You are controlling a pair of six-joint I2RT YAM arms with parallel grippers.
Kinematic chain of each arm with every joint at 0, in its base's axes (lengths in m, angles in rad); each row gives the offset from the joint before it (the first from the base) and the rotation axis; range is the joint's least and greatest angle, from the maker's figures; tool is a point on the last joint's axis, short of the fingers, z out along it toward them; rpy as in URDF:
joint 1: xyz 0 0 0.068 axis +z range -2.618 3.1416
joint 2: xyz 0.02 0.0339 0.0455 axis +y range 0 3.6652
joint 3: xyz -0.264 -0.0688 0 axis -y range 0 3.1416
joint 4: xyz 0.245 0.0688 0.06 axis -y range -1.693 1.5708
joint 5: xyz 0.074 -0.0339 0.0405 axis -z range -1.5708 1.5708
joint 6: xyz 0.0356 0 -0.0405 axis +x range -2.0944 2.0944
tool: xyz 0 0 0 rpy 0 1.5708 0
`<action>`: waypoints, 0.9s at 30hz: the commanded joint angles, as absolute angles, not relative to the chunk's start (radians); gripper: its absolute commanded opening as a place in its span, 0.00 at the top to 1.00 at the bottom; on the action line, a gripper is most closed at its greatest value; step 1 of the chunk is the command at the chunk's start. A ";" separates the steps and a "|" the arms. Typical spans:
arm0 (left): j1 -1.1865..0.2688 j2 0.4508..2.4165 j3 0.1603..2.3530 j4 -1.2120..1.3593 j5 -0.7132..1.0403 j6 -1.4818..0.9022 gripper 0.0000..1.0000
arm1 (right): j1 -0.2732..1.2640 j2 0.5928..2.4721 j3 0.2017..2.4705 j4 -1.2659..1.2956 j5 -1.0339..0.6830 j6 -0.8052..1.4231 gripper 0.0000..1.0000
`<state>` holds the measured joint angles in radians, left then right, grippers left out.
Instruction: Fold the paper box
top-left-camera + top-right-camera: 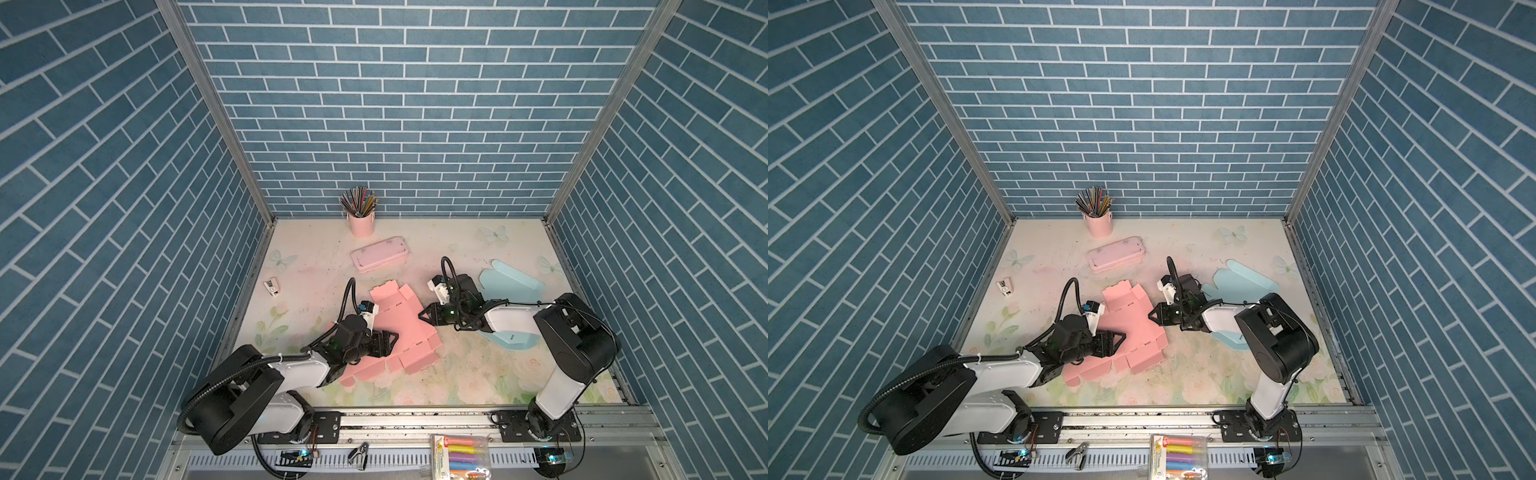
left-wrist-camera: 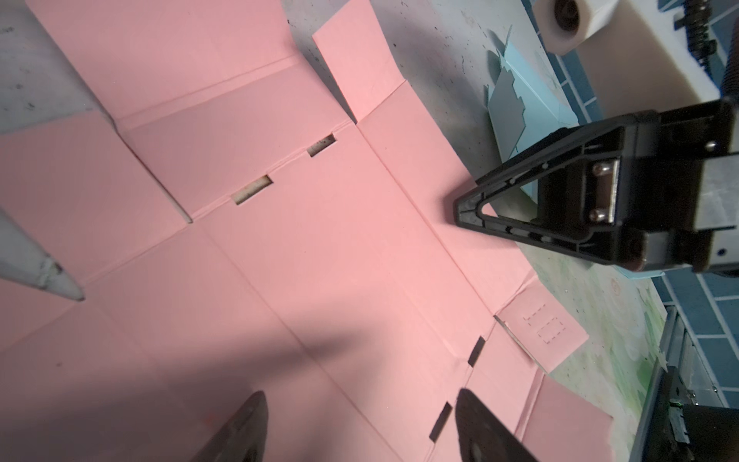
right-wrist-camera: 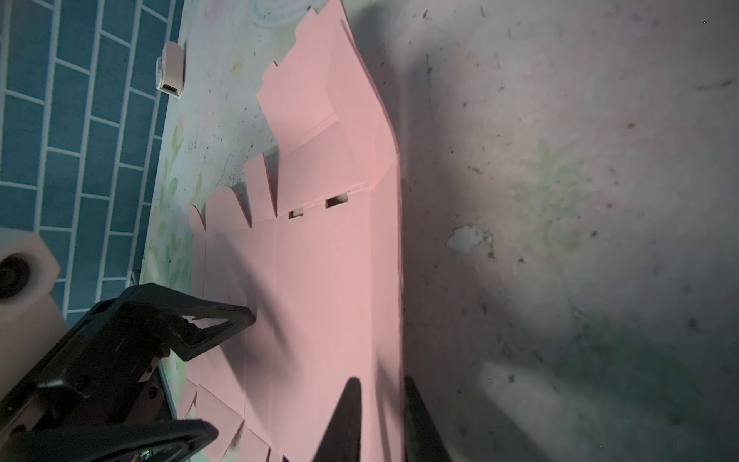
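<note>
Marker pack (image 1: 459, 455) in front — left end effector (image 1: 392, 344) apart over pink sheet (image 1: 397, 320); right end effector (image 1: 422, 314) unclear.

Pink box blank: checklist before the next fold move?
1. Left gripper open, empty, over the pink blank: ok.
2. Right gripper gripping the blank's edge: cannot tell; the edge runs between its narrow fingertips.
3. Blank's centre panels flat on the table: ok; far flaps partly raised.
4. Tab slots uncovered: ok.
5. Blue blank clear of the pink one: ok, apart, partly under the right arm.
</note>
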<state>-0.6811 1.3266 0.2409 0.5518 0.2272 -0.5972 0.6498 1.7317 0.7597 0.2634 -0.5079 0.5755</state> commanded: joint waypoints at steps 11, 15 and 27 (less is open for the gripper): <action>-0.687 1.283 0.237 0.541 0.228 -0.588 0.26 | 0.655 1.700 0.782 0.198 -0.482 0.544 0.95; -0.684 1.221 0.268 0.466 0.214 -0.558 0.33 | 0.656 1.645 0.828 0.060 -0.417 0.464 0.97; -0.606 1.252 0.446 0.399 0.284 -0.501 0.94 | 0.728 1.509 0.966 -0.301 -0.175 0.275 1.00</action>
<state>-0.6308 1.2350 0.3962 0.4145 0.2569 -0.5247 0.7147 1.5394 0.9482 -0.1738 -0.2634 0.3504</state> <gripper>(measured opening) 0.073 0.052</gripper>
